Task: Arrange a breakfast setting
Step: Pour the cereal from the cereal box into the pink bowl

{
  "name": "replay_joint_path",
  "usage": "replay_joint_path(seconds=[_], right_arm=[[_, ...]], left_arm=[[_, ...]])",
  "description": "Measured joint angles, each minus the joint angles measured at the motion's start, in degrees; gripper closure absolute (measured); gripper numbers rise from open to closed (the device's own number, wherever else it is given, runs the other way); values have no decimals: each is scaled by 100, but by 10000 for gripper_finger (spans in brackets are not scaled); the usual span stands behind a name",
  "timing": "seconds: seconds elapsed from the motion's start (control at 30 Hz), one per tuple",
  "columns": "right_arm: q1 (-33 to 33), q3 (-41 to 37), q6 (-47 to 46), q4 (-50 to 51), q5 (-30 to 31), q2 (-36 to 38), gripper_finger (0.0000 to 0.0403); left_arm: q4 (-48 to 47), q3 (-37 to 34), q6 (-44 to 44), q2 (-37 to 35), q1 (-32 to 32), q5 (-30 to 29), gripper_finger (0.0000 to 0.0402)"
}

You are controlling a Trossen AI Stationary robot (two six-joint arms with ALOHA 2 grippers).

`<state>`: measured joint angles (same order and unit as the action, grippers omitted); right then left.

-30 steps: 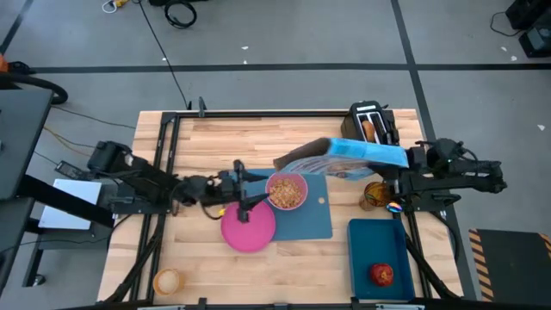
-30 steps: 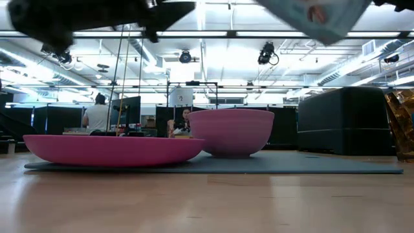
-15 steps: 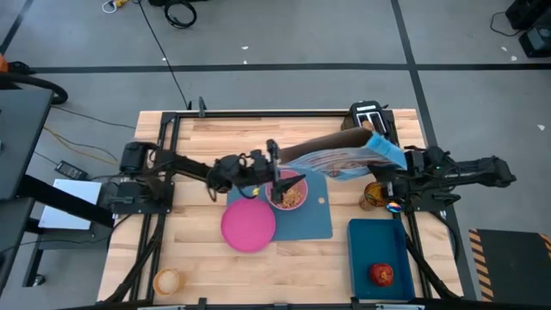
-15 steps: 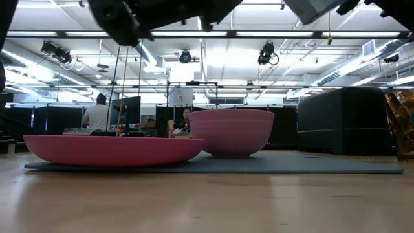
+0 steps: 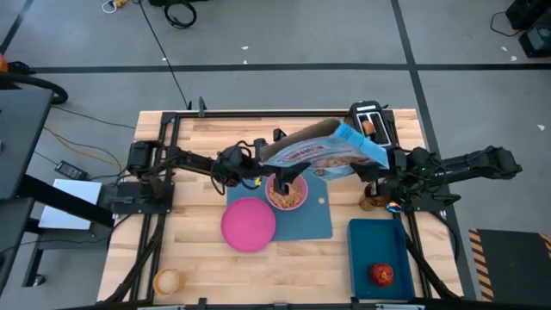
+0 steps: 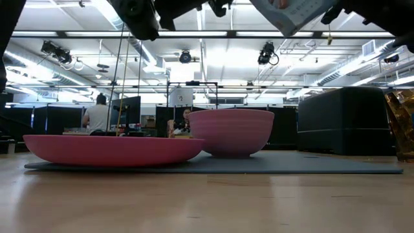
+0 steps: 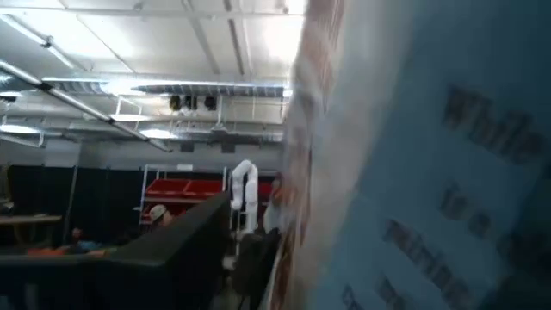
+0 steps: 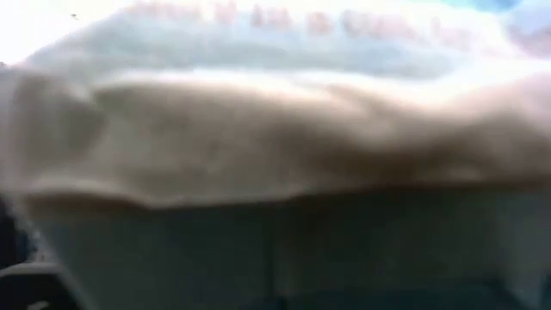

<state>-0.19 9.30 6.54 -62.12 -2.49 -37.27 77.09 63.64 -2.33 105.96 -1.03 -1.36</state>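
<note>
Breakfast setting, cereal stage; positions by clock face on the high view, table centre as hub.

- Blue mat (image 5: pixel 314 220): rectangular, at the hub, flat on the wooden table (image 5: pixel 198 258). It serves as base for the place setting.
- Pink plate (image 5: pixel 248 225): round, bare, about 8 o'clock of the mat, overhanging the mat's edge.
- Pink bowl (image 5: pixel 287 195): on the mat just beside the plate, toward 1 o'clock of it. Brown cereal shows inside. It sits under the box, evidently to catch the pour.
- Cereal box (image 5: pixel 323 155): blue with a brown inner face, held in the air above the bowl, with its open end facing up and toward 12 o'clock.
- Right gripper (image 5: pixel 385 165): at 3 o'clock, clamped narrow on the right side of the box, carrying it.
- Left gripper (image 5: pixel 277 164): reaching in from 9 o'clock to the box's left side above the bowl. Its fingers are apart; judged to be steadying or guiding the box.
- Amber cup (image 5: pixel 373 198): at 3 o'clock, off the mat, partly under the right arm.
- Red apple (image 5: pixel 381 274): at 5 o'clock, in the dark blue tray (image 5: pixel 362 237), not yet brought to the setting.
- Bagel (image 5: pixel 167 281): at 7 o'clock, near the table's edge, well apart from the mat.
- Black toaster (image 5: pixel 372 120): at 1 o'clock, something pale brown in a slot.
- Spoon: not located.
</note>
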Motion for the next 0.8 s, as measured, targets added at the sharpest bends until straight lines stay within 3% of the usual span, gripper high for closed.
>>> replay_joint_path(seconds=[0.2, 0.43, 0.63, 0.8], right_arm=[[-1, 0, -40, 12, 118, -151, 232], [-4, 2, -32, 23, 299, -74, 135], [-7, 2, 15, 309, 421, -66, 54], [-9, 2, 198, 521, 905, -71, 23]], left_arm=[[-111, 0, 15, -75, -123, 33, 246], [-1002, -33, 6, -753, -314, 752, 352], [-2741, -33, 419, -1912, -533, 765, 389], [-4066, -33, 733, -2786, -628, 507, 392]])
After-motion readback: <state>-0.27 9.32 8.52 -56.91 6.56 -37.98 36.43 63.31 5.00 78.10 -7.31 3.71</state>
